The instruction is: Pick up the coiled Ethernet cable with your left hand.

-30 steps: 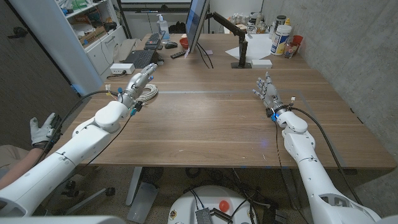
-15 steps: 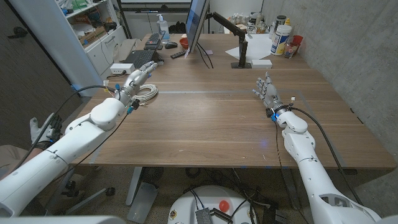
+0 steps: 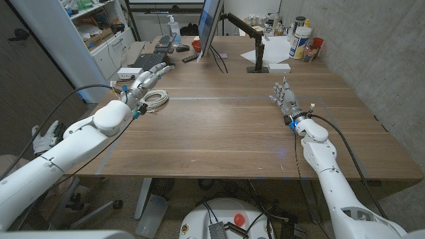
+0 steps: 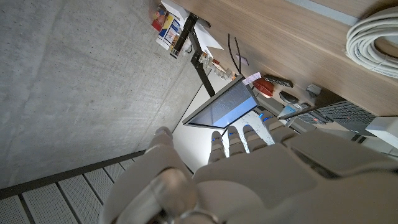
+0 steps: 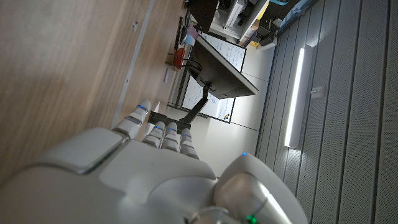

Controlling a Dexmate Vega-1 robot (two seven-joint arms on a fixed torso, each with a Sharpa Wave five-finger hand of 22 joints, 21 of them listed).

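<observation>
The coiled Ethernet cable (image 3: 155, 99), white, lies on the wooden table (image 3: 226, 126) near its left edge; a part of the coil (image 4: 375, 38) shows in the left wrist view. My left hand (image 3: 144, 84) hovers over the coil's far left side, fingers stretched out and apart, holding nothing. The back of that hand (image 4: 249, 168) shows in the left wrist view. My right hand (image 3: 284, 97) hovers over the table's right side, fingers straight and apart, empty. Its back (image 5: 143, 168) shows in the right wrist view.
A monitor (image 3: 209, 26) stands at the table's back middle, with a keyboard (image 3: 150, 62) and a white box (image 3: 129, 73) behind the coil. A black stand (image 3: 257, 56), white papers (image 3: 275, 50) and bottles (image 3: 300, 41) sit at the back right. Shelves (image 3: 99, 33) stand beyond the left edge.
My left arm has moved slightly, turning the hand a little and barely shifting it. The right arm has not moved.
</observation>
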